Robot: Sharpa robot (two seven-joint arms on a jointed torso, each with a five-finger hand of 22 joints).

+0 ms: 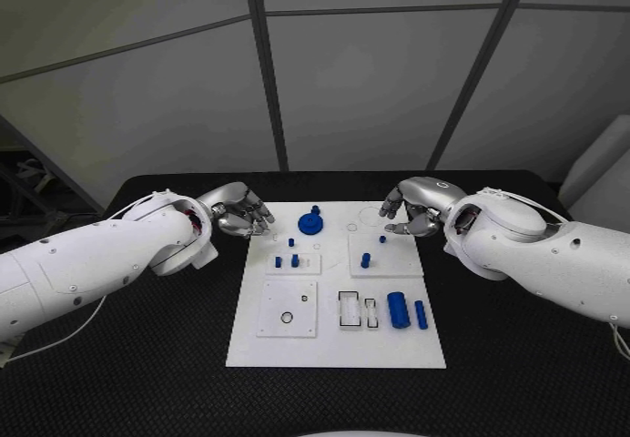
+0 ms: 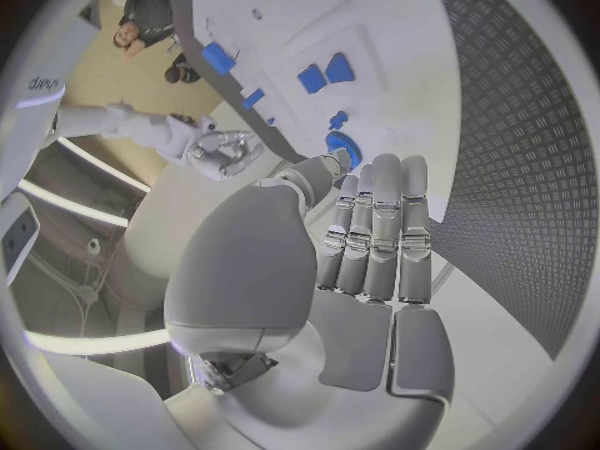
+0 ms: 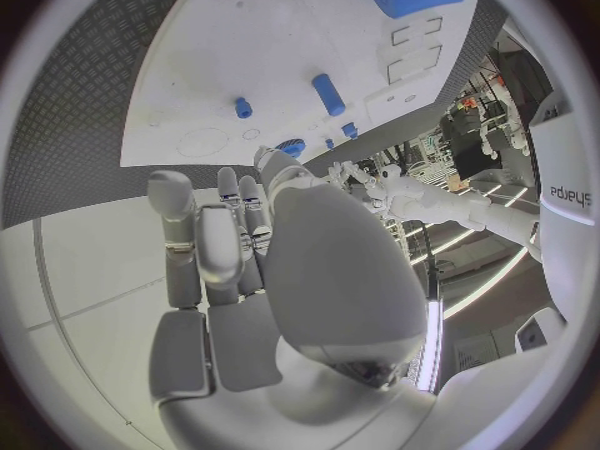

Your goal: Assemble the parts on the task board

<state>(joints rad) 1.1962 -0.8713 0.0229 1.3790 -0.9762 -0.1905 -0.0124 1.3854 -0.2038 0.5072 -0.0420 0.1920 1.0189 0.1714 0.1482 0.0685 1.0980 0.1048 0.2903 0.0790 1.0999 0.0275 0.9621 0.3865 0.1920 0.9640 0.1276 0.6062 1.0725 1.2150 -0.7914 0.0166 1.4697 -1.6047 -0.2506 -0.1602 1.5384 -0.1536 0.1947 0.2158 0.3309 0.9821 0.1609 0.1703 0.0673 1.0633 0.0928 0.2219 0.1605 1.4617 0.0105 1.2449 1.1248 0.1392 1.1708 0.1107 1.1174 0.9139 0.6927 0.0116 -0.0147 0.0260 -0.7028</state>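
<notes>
The white task board (image 1: 394, 350) lies in the middle of the black table. A blue gear-shaped part (image 1: 311, 223) stands at its far edge, between my two hands. My left hand (image 1: 239, 211) hovers at the board's far left corner, fingers stretched out and holding nothing; from its wrist the gear (image 2: 340, 148) lies just past the fingertips (image 2: 381, 175). My right hand (image 1: 413, 208) hovers over the far right corner, also with nothing in it. Small blue pegs (image 1: 290, 242) (image 1: 365, 259) stand in the middle plates. Two blue cylinders (image 1: 398, 309) (image 1: 421, 314) lie at the near right.
A black ring (image 1: 287, 317) lies on the near left plate, and rectangular slots (image 1: 350, 309) sit beside the cylinders. Black textured table (image 1: 525, 364) surrounds the board, with free room on both sides and in front.
</notes>
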